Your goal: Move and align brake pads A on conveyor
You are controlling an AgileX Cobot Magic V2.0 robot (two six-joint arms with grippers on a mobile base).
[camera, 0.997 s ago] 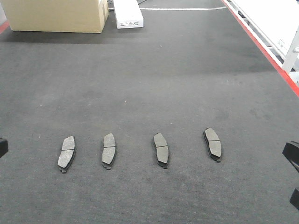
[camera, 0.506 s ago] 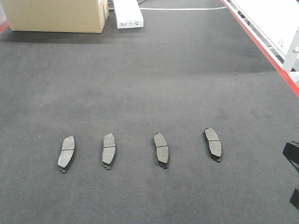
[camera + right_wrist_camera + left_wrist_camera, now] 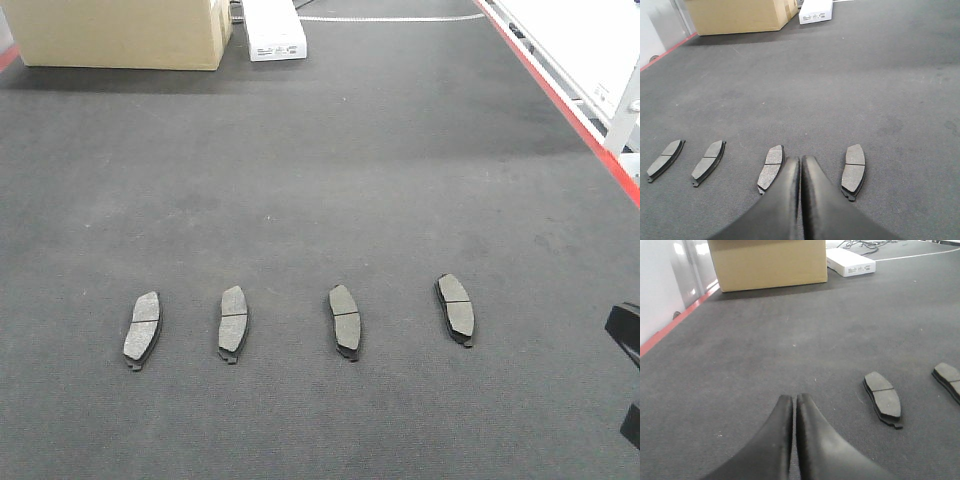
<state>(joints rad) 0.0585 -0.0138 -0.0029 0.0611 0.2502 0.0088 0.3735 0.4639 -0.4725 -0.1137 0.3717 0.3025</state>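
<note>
Four grey brake pads lie in a row on the dark conveyor belt (image 3: 330, 160): leftmost (image 3: 143, 327), second (image 3: 233, 321), third (image 3: 345, 319), rightmost (image 3: 456, 307). All lie grey face up, long axis pointing away. My left gripper (image 3: 794, 399) is shut and empty, well above the belt left of a pad (image 3: 883, 396); another pad (image 3: 948, 377) shows at the right edge. My right gripper (image 3: 800, 160) is shut and empty, high up, right of all the pads; part of that arm (image 3: 627, 340) shows at the front view's right edge.
A cardboard box (image 3: 120, 32) and a white carton (image 3: 273, 30) stand at the belt's far end. A red edge strip (image 3: 570, 105) runs along the right side, with a white frame beyond. The red strip also runs at the left (image 3: 675, 322).
The dark piece of the left arm at the front view's left edge has moved out of view. The pads and the right arm have not moved.
</note>
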